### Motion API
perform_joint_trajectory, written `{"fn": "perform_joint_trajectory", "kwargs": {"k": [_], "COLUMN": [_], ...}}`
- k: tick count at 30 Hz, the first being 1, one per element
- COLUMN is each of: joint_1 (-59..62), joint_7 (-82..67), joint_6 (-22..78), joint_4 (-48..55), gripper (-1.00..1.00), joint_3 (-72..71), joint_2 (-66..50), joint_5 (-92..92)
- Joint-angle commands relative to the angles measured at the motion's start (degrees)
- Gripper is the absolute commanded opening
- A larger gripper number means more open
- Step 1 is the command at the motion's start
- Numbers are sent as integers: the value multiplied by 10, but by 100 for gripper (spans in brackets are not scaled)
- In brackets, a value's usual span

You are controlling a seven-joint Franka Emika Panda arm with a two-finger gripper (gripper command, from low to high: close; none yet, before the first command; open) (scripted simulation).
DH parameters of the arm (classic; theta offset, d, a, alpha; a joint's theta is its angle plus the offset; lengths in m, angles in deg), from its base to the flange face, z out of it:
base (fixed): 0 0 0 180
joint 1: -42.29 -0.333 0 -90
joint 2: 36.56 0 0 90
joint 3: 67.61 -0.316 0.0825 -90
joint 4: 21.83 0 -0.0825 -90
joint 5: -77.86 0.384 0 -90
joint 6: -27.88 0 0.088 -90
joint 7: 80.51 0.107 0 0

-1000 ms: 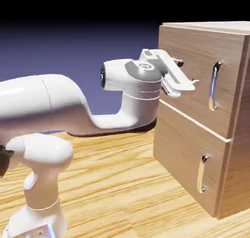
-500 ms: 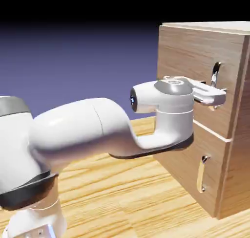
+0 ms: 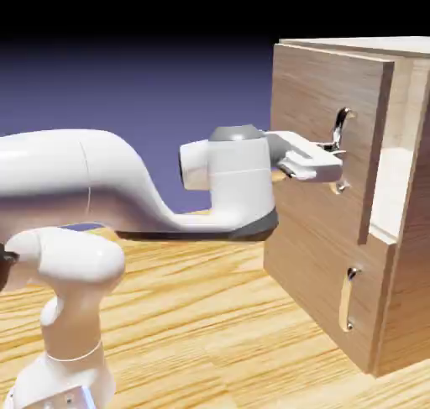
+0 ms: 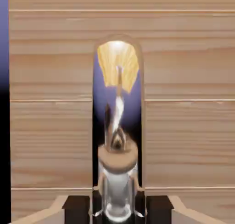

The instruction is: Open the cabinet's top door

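Observation:
The light wood cabinet [image 3: 411, 256] stands at the exterior view's right. Its top door [image 3: 315, 105] stands ajar, the near edge pulled away from the body so that pale inner wood shows behind it. My gripper [image 3: 336, 169] is shut on the door's silver handle [image 3: 340, 128], and the hand hides the handle's middle part. In the hand view the handle [image 4: 118, 126] runs up the middle, large and shiny, between my dark fingertips [image 4: 78, 208] at the bottom edge, with the door's wood [image 4: 50, 140] behind it.
The lower panel [image 3: 315, 264] with its short silver handle [image 3: 346, 300] stays flush with the cabinet. The wood-grain table [image 3: 218, 332] runs below my arm, whose base [image 3: 71, 348] stands at the lower left.
My gripper went from open beside the door to shut on the handle. The arm then drew back to the left, and the door's near edge came away from the cabinet.

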Motion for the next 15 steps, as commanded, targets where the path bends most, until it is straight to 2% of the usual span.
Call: {"fn": "perform_joint_trajectory", "kwargs": {"k": [1,7,15], "joint_1": [7,78,244], "joint_7": [25,164,104], "joint_6": [-8,-49,-8], "joint_4": [6,21,-88], "gripper": [-100,-100,-100], "joint_3": [-5,-65,-210], "joint_2": [-13,-90,-47], "joint_5": [-16,-72,65]}}
